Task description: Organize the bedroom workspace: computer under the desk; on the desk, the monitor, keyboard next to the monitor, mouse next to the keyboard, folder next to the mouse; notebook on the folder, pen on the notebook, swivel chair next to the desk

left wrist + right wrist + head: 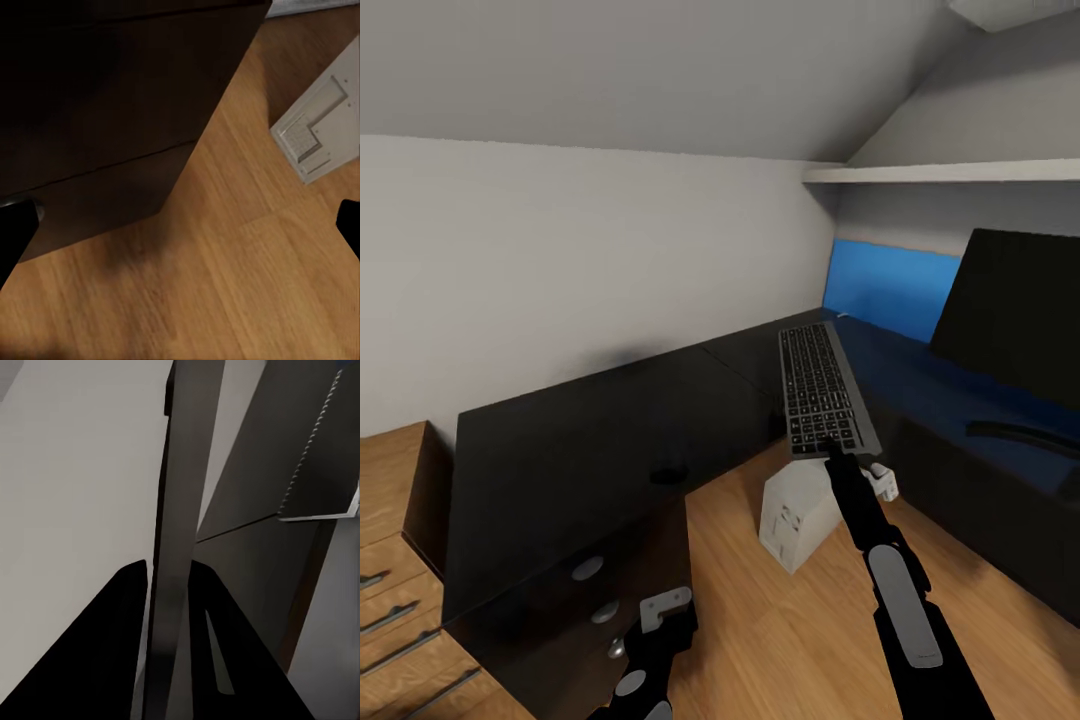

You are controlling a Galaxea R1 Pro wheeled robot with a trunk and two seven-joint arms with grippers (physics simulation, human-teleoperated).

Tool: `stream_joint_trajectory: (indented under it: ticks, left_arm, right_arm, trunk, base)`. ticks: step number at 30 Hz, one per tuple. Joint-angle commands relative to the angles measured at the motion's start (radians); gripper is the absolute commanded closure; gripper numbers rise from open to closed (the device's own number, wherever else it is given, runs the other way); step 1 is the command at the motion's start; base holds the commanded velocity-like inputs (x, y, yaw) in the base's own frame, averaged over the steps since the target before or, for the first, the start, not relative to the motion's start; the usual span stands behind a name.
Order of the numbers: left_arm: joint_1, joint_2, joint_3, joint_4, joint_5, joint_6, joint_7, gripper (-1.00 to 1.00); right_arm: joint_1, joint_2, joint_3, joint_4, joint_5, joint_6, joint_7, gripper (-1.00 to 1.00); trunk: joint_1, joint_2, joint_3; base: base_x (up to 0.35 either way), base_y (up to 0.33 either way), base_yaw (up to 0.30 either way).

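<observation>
Right pincer clamped on the near short end of the keyboard, seen in the right wrist view as two dark fingers pressed against the thin grey slab edge-on. Keyboard held off the surface, long axis running straight away from the pincer toward the far corner, its far end over the glossy black table, its near end hanging over the gap above the floor. Monitor off to the right of the keyboard, well apart from it, its round base partly visible on the right-hand wing of the table. Judged from this: a set-down beside the monitor calls for carrying the keyboard rightward and probably turning its long axis to lie along that wing's front edge; right arm plainly the nearer, already holding. Left pincer low beside the black drawer unit, fingers spread with nothing between them, pointed down at bare floor in the left wrist view. Computer on the floor in the corner of the L, just below the keyboard's near end. Count: one keyboard, one monitor, one computer, one table, two pincers, one blue wall panel behind the monitor.
</observation>
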Motion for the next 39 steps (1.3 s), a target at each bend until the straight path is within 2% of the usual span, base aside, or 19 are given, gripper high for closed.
stream_joint_trajectory:
  ticks: [1, 4, 9, 12, 15, 18, 21, 24, 25, 32, 39]
  left_arm:
    - [-0.001, 0.0, -0.005, 0.0, 0.01, -0.009, 0.005, -1.0]
    - [0.002, 0.003, -0.004, 0.0, 0.01, -0.009, 0.004, -1.0]
    - [0.052, 0.008, -0.015, 0.0, 0.009, -0.006, 0.003, -1.0]
    - [0.078, 0.02, -0.042, 0.0, 0.005, -0.009, 0.003, -1.0]
    - [0.104, 0.028, -0.087, -0.006, 0.0, -0.012, 0.004, -1.0]
    - [0.119, 0.056, -0.123, -0.01, 0.0, -0.015, 0.003, -1.0]
    - [0.12, 0.064, -0.126, -0.009, 0.004, -0.014, 0.003, -1.0]
    - [0.121, 0.076, -0.128, -0.006, 0.008, -0.014, 0.003, -1.0]
    - [0.121, 0.088, -0.128, -0.001, 0.011, -0.012, 0.003, -1.0]
    - [0.121, 0.086, -0.128, 0.024, 0.009, -0.012, 0.003, -1.0]
    - [0.121, 0.087, -0.123, 0.031, 0.009, -0.012, 0.003, -1.0]
  right_arm:
    - [0.0, -0.001, -0.003, 0.0, -0.011, 0.007, 0.008, 1.0]
    - [0.0, -0.003, -0.003, 0.0, -0.01, 0.006, 0.008, 1.0]
    - [0.0, -0.003, -0.002, 0.001, -0.011, 0.006, 0.008, 1.0]
    - [0.001, -0.002, -0.002, -0.001, -0.011, 0.005, 0.009, 1.0]
    - [0.001, 0.0, -0.002, 0.0, -0.013, 0.004, 0.01, 1.0]
    - [0.001, 0.003, 0.0, 0.003, -0.013, 0.001, 0.011, 1.0]
    - [0.001, 0.004, 0.0, 0.003, -0.013, 0.001, 0.011, 1.0]
    - [0.015, 0.004, 0.0, 0.004, -0.015, 0.0, 0.012, 1.0]
    - [0.038, 0.017, 0.014, 0.008, -0.013, -0.004, 0.011, 1.0]
    - [0.045, 0.02, 0.018, 0.004, -0.012, -0.008, 0.009, 1.0]
    - [0.047, 0.017, 0.017, -0.003, -0.009, -0.008, 0.009, 1.0]
  trunk:
    - [-0.004, 0.007, 0.002]
    - [-0.016, 0.028, 0.012]
    - [-0.035, 0.063, 0.027]
    - [-0.046, 0.084, 0.037]
    - [-0.058, 0.105, 0.046]
    - [-0.069, 0.126, 0.056]
    - [-0.081, 0.147, 0.065]
    - [-0.081, 0.147, 0.065]
    - [-0.081, 0.147, 0.065]
    - [-0.081, 0.147, 0.069]
    - [-0.081, 0.147, 0.073]
  base:
    - [0.0, 0.0, 0.0]
    - [0.0, 0.0, 0.0]
    - [0.0, 0.0, 0.0]
    - [0.0, 0.0, 0.0]
    - [0.0, 0.0, 0.0]
    - [0.0, 0.0, 0.0]
    - [0.0, 0.0, 0.0]
    - [0.0, 0.0, 0.0]
    - [0.0, 0.0, 0.197]
    - [0.0, -0.052, 0.234]
    - [-0.001, -0.264, 0.253]
